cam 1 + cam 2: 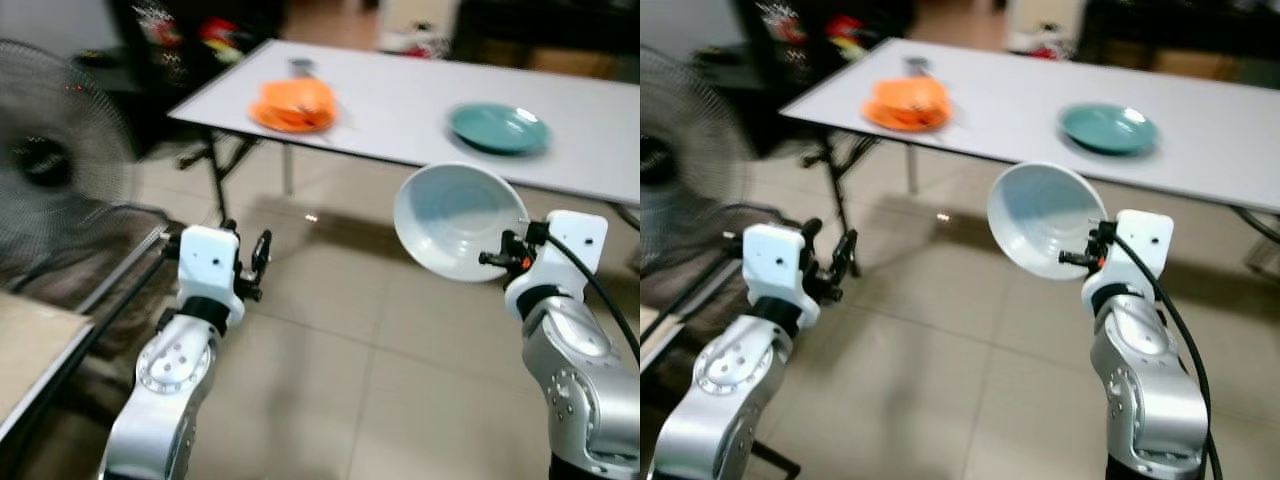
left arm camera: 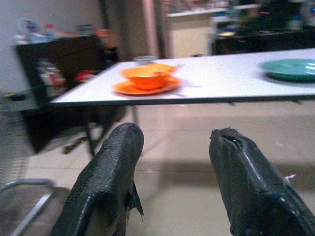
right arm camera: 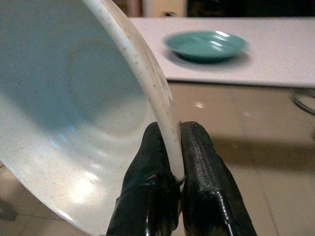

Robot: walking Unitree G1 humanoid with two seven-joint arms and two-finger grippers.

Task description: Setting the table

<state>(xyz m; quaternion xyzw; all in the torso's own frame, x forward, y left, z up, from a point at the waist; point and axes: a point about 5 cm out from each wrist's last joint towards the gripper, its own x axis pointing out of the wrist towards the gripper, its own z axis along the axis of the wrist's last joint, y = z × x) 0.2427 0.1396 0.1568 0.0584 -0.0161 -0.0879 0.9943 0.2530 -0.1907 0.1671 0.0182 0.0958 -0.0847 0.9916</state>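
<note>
My right gripper [image 3: 174,172] is shut on the rim of a pale blue bowl [image 1: 455,220], held tilted in the air in front of the white table [image 1: 400,110]. On that table sit a teal plate [image 1: 498,127] and, further left, an orange bowl on an orange plate [image 1: 293,104]. A small grey object [image 1: 301,67] lies behind the orange set. My left gripper [image 2: 174,162] is open and holds nothing, raised over the tiled floor short of the table's left end.
A standing fan [image 1: 50,165] is at my left, with a metal-framed surface [image 1: 40,340] below it. Dark shelving [image 1: 180,40] stands behind the table's left corner. The table's folding legs [image 1: 215,185] are under its left end. Tiled floor [image 1: 340,340] lies between me and the table.
</note>
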